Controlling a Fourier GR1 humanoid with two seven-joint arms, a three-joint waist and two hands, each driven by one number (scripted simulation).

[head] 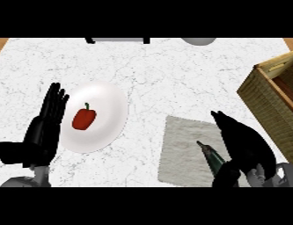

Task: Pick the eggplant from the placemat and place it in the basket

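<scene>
a: where is the eggplant seen?

b: it is seen at the lower right of the grey placemat, a dark, slim shape with a greenish stem end pointing up and left. its lower end is hidden under the right robot hand.

a: is it being held?

b: the right robot hand is laid over the placemat's right edge, with the fingers pointing away and the thumb curled down beside the eggplant. the eggplant is not held yet and still lies on the placemat.

a: and the basket?

b: a woven basket with a wooden rim is set at the right edge of the white marbled surface, just beyond the right robot hand. it is apart from the placemat.

a: what is shown on the left?

b: a white plate is placed left of the placemat, and a red pepper is laid on it. the left robot hand is kept open with straight fingers, just beside the plate's left rim, nothing held.
</scene>
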